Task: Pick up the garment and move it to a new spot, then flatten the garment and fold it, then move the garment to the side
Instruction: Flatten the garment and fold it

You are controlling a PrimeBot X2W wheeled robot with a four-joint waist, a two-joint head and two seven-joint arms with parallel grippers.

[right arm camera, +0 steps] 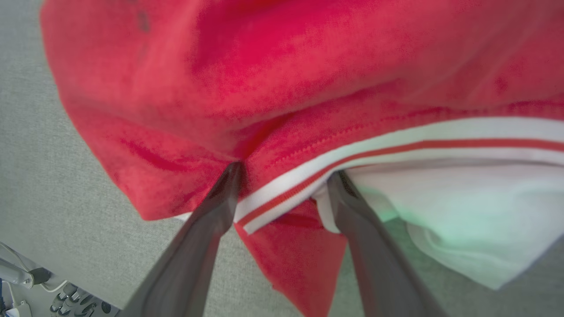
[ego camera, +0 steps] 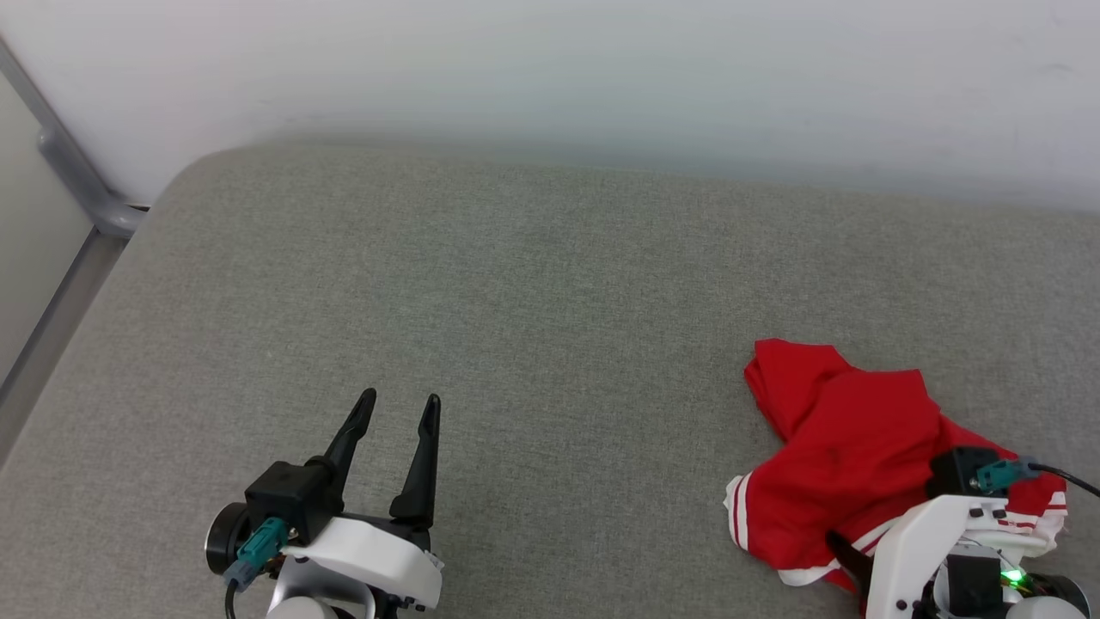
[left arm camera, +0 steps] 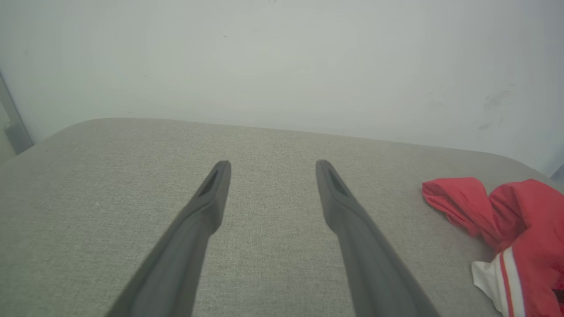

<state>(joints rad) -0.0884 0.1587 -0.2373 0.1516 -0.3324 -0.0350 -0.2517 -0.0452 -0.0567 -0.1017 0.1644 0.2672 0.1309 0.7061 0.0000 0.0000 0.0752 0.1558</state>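
Grey cushion (ego camera: 516, 344): R gripper (right arm camera: 285, 169) spread astride garment (right arm camera: 264, 88) trim

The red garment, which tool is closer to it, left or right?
Right. The right tool has its open fingers against the striped trim of the garment. The left tool is apart from it, over bare grey cushion off to its left.
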